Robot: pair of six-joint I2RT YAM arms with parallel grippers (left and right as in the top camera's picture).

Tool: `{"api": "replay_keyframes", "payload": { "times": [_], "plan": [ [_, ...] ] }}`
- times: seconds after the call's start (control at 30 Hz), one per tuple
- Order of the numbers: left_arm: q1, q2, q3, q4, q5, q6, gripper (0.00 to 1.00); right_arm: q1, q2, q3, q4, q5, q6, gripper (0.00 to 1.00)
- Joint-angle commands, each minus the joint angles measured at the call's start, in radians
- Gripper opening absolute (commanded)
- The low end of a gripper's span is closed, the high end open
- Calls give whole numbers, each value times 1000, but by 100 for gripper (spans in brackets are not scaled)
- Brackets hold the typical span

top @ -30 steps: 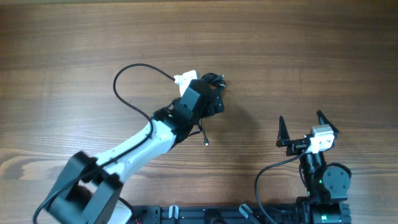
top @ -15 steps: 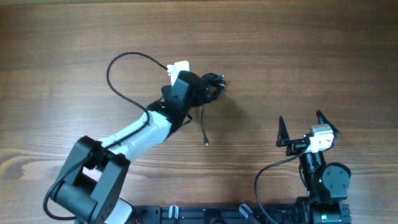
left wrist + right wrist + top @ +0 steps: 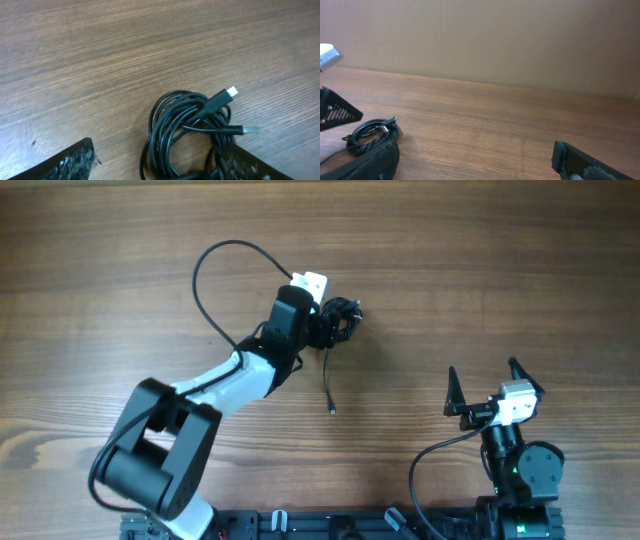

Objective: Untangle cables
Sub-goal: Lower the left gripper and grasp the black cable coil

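A coiled black cable bundle (image 3: 344, 312) lies on the wooden table. One loose strand runs from it toward the front and ends in a small plug (image 3: 332, 411). In the left wrist view the bundle (image 3: 182, 130) shows a USB-C plug (image 3: 231, 92) on top. My left gripper (image 3: 326, 326) is open and hovers above the near part of the bundle, with one finger (image 3: 65, 162) over bare wood and the other (image 3: 250, 165) over the coils' right side. My right gripper (image 3: 486, 385) is open and empty at the front right. It sees the bundle (image 3: 372, 130) far to its left.
The left arm's own thin black lead (image 3: 205, 275) loops over the table at the back left. The bundle rests on bare wooden tabletop (image 3: 480, 270).
My left arm has swung its wrist toward the back, first left and then right, ending over the bundle's left side. The bundle and loose strand stay put. The right arm has not moved.
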Motion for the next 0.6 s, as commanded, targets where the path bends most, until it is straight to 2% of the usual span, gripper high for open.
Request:
{"api": "replay_keyframes", "payload": {
  "times": [0.0,0.1,0.2,0.33,0.47,0.57],
  "plan": [
    [-1,72,17,64,13,85,85,-2,7,-2,4,13,-6,100],
    [-1,121,17,142,13,85,81,-2,6,-2,4,13,-6,100],
    [-1,164,17,197,13,85,68,-2,7,-2,4,13,-6,100],
    [-1,223,17,212,13,85,61,-2,6,-2,4,14,-6,100],
    [-1,253,17,203,10,84,34,-2,7,-2,4,13,-6,100],
    [-1,241,17,167,-19,70,6,-2,6,-2,4,14,-6,100]
  ]
}}
